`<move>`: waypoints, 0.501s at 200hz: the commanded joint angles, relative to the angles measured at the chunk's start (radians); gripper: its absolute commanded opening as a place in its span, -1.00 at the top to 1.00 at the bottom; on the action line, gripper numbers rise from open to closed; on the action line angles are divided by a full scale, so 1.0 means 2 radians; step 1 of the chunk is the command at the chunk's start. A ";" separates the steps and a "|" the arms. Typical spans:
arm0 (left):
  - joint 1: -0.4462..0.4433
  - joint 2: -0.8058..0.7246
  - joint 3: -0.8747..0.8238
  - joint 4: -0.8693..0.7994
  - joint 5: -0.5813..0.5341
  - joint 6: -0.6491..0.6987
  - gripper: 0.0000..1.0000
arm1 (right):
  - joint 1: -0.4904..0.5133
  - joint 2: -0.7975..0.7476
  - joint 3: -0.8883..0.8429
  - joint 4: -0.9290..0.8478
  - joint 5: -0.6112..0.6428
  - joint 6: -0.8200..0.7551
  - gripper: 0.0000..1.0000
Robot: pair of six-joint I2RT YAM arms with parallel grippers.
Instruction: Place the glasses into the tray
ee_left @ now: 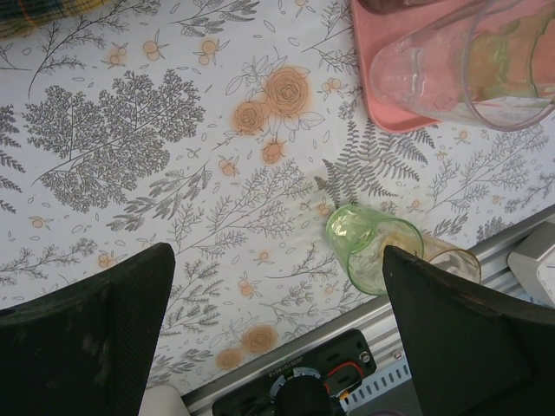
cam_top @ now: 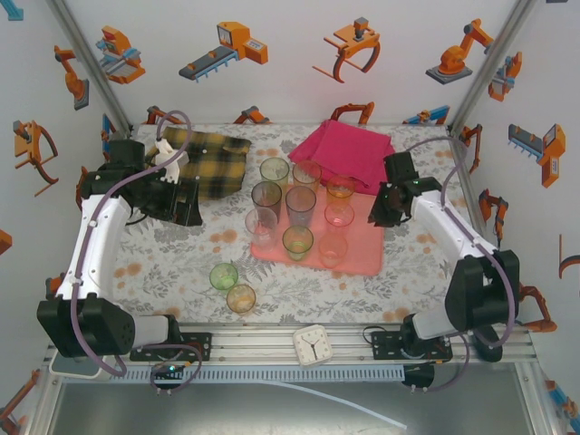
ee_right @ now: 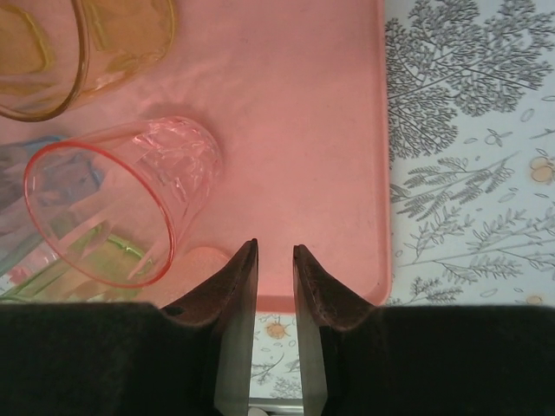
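Standing on the flat, smooth salmon tray (cam_top: 364, 252) with rounded corners, most of the tinted see-through glasses (cam_top: 301, 201) cluster together. 2 more, a green glass (cam_top: 224, 275) and an amber glass (cam_top: 241, 297), sit on the floral desk (cam_top: 181, 263). The right hand (ee_right: 275, 251) hangs over the tray's rim beside a faceted pink glass (ee_right: 121, 199), its fingers nearly together and empty. The left hand (ee_left: 277, 260) gapes wide, empty, near the plaid cloth (cam_top: 213, 159).

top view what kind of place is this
Probably a robot lab test cell, not a home: white walls printed with robot cartoons, aluminium frame posts, and the left arm and right arm bolted to a rail.
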 commanded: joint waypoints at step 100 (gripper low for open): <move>0.002 -0.008 0.000 0.002 0.002 -0.010 -0.94 | -0.002 0.063 -0.016 0.077 -0.068 0.008 0.49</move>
